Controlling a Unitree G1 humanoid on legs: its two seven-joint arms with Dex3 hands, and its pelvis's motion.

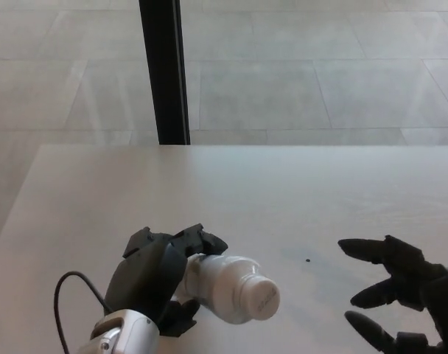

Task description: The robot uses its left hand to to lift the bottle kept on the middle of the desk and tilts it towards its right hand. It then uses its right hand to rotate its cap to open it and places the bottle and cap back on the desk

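I see a white bottle (222, 287) with a white cap (262, 296), plain. Left hand (159, 276) black, silver-grey wrist, thin black cable (69, 291). Right hand (401, 291) black too. Worktop (283, 192) pale beige, one tiny dark speck (307, 259). Floor (298, 74) light grey tiles, thin darker seams. Post (163, 70) solid black.

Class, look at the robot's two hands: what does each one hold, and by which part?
The left hand holds the white bottle around its body, cap end tilted toward the right hand, which is open and holds nothing.
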